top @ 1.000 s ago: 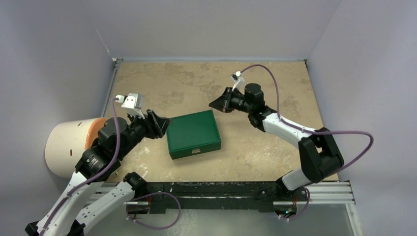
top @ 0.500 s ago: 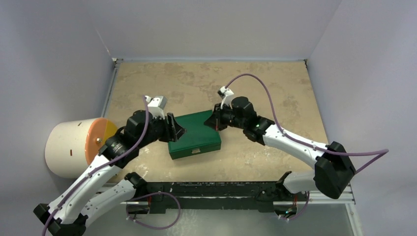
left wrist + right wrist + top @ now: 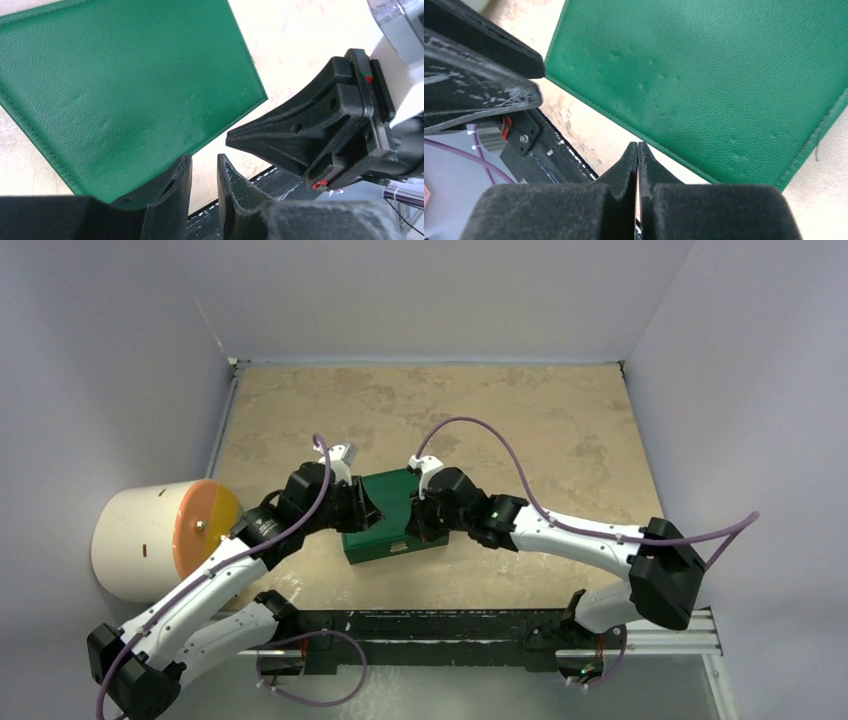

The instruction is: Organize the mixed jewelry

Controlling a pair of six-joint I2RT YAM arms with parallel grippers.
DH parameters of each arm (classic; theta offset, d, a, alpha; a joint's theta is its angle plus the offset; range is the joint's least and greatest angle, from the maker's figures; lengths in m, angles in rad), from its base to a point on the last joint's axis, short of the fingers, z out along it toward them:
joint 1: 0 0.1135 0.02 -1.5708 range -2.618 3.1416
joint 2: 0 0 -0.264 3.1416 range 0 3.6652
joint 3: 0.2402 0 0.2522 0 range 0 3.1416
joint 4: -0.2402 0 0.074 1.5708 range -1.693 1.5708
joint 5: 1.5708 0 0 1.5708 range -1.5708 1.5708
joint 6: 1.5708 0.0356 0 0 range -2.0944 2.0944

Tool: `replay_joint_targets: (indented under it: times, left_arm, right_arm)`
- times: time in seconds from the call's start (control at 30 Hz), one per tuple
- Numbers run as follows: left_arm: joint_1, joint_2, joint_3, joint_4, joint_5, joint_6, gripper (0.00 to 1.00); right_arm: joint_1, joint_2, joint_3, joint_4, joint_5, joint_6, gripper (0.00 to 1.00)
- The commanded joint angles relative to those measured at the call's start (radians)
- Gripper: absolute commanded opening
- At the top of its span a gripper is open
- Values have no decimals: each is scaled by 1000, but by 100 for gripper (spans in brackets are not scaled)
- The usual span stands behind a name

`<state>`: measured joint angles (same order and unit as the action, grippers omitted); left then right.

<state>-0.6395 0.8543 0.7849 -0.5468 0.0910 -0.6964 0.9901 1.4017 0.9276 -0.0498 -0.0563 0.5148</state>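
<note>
- Jewelry does not show in any view, and the green box [image 3: 392, 502] lies with its lid down, so I cannot tell where the pieces are.
- That box sits at the middle of the bench [image 3: 560, 430], nearer the near edge than the far one. It is turned slightly, with a small metal clasp [image 3: 398, 547] on its near side.
- The left end effector [image 3: 203, 157] is at the box's near-left corner, its fingers a narrow gap apart with nothing between them. One finger overlaps that corner in the wrist view; I cannot tell whether it touches.
- The right end effector [image 3: 638, 145] is fully closed and grips nothing. Its tip is over the box's near edge, above the strip of bench between the box and the black rail [image 3: 480, 625].
- The two end effectors point at each other and stand close together over that near edge, each crowding the other's path.
- A white drum with an orange face [image 3: 150, 538] stands beyond the bench's left edge, beside the left arm's elbow.
- Purple cables [image 3: 500, 435] loop above both wrists.
- Grey walls [image 3: 120, 360] close in the left, far and right edges.
- The widest bare stretches of bench lie between the box and the far edge, and toward the far-right corner.
</note>
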Motion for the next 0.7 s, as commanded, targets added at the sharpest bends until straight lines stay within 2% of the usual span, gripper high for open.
replay_joint_targets:
  times: [0.0, 0.23, 0.67]
  left_arm:
    - [3, 30, -42, 69, 11, -29, 21]
    - [3, 60, -93, 102, 1, -51, 0]
    - [-44, 158, -167, 142, -51, -128, 0]
  right_arm:
    - [21, 27, 53, -25, 55, -12, 0]
    - [26, 55, 65, -28, 73, -15, 0]
    - [28, 58, 62, -26, 100, -13, 0]
